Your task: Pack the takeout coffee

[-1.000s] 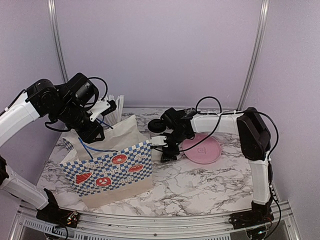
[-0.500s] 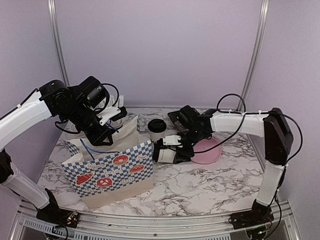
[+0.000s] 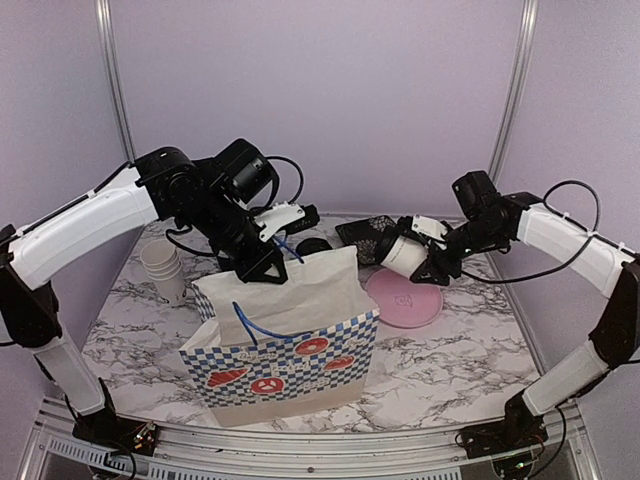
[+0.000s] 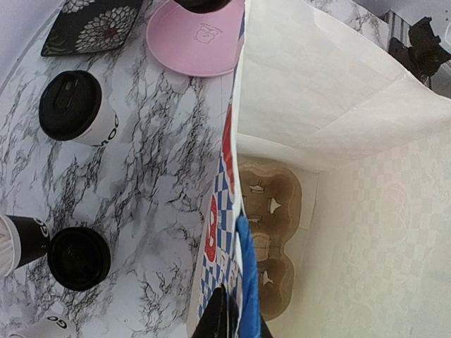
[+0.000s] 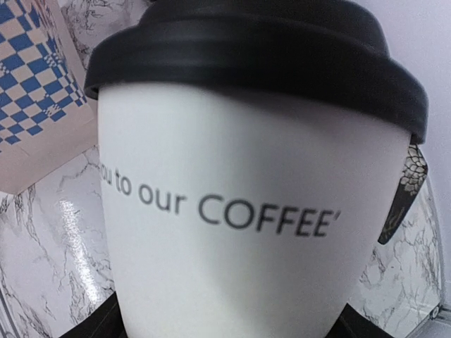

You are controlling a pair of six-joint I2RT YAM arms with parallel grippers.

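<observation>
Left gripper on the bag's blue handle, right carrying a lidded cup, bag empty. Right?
Not empty: left wrist view shows a cardboard cup carrier on the bag floor. Rest holds: left gripper on blue handle, right gripper carrying lidded cup.

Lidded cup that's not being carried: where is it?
Top view, back centre: the lidded cup stands on the table behind the paper bag, left of the black floral mat.

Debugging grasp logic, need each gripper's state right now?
Left gripper: shut on the bag handle.
Right gripper: shut on a lidded coffee cup.
</observation>
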